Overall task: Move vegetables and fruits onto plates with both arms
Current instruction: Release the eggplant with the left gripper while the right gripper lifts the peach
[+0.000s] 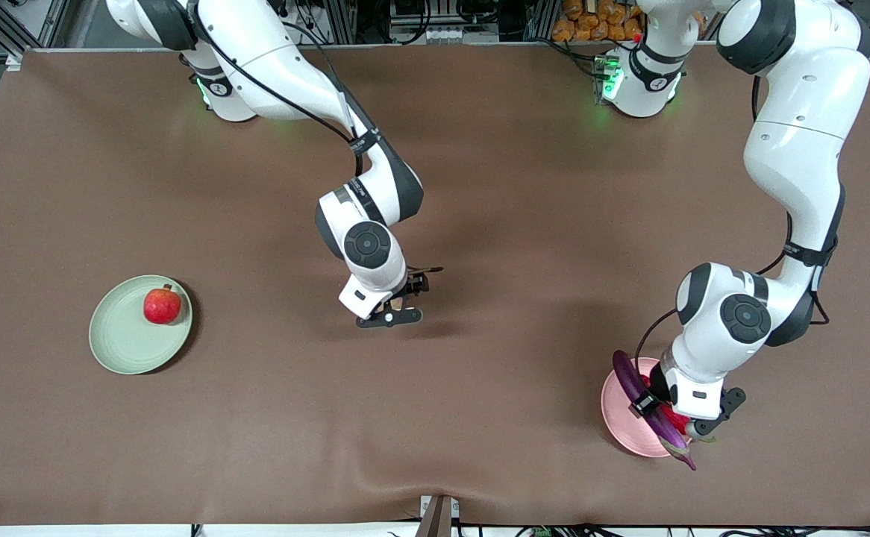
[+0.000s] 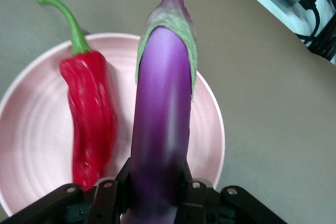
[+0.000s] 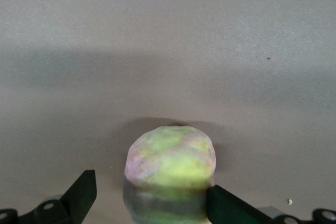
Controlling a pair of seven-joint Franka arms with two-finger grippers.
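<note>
My left gripper [image 1: 648,406] [image 2: 156,187] is shut on the long purple eggplant [image 1: 629,377] [image 2: 163,119], which stretches across the pink plate [image 1: 618,421] [image 2: 31,129]. The eggplant's green-capped end reaches past the plate's rim. The red chili pepper [image 1: 675,419] [image 2: 92,119] lies on that plate beside it. My right gripper [image 1: 398,302] [image 3: 149,198] stands open low over the middle of the table, its fingers on either side of the pale yellow-pink fruit [image 3: 170,166]; the front view hides that fruit under the hand. The round red fruit [image 1: 162,306] sits on the green plate [image 1: 118,343] toward the right arm's end.
Brown cloth [image 1: 480,186] covers the whole table. A pile of orange items [image 1: 592,22] lies off the table by the left arm's base. A small bracket [image 1: 439,514] sits at the table edge nearest the front camera.
</note>
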